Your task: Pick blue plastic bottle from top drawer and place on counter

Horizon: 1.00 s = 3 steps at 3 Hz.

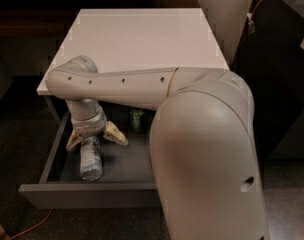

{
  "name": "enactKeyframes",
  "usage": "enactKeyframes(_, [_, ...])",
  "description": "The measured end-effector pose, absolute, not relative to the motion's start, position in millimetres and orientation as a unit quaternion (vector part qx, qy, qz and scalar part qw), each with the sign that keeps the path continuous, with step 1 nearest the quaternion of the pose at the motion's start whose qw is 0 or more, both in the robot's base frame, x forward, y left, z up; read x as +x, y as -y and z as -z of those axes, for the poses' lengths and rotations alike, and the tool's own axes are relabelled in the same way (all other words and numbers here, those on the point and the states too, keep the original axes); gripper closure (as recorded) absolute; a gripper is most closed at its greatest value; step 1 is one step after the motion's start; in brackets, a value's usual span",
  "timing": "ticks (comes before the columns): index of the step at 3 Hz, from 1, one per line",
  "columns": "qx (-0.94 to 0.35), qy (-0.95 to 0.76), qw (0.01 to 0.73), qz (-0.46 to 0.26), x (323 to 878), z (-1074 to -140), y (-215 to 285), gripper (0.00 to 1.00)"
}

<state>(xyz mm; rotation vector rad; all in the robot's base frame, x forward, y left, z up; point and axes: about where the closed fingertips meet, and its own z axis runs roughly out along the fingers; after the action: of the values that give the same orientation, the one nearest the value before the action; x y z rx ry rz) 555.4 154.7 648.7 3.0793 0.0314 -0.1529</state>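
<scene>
- The blue plastic bottle point(91, 159) lies on its side on the floor of the top drawer point(87, 195), toward the left wall, with its long axis running front to back.
- The top drawer stands pulled out. The counter point(142, 39) above it shows a bare white surface behind the arm point(127, 86).
- A dark green can point(137, 119) stands upright further back in the drawer, to the right of the bottle and apart from it.
- Handling judgement: the bottle is likely light, with thin walls that give under pressure. Its smooth round body may roll or slip sideways if pressed unevenly.
- Recommended hold: across the middle of the body near the label band, jaws square to the long axis, with moderate squeeze.
- The gripper point(94, 138) hangs from the arm inside the drawer, directly over the rear end of the bottle.
- Its fingers point(115, 134) are spread wide, one to each side of the bottle, and nothing is clamped between them.
- Contact between pads and bottle cannot be confirmed from this view.
- Risk: the left wall leaves little room for the left finger.
</scene>
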Motion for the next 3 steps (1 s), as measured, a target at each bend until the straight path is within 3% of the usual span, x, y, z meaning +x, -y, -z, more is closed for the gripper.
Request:
enactKeyframes(1, [0.998,-0.012,0.031,0.053,551.8,-638.7,-157.8,0.00])
enactKeyframes(2, [0.998,-0.015,0.038,0.052,548.1,-630.9,-163.3,0.16])
enactKeyframes(3, [0.998,-0.007,0.047,0.048,546.3,-629.2,-162.1,0.47])
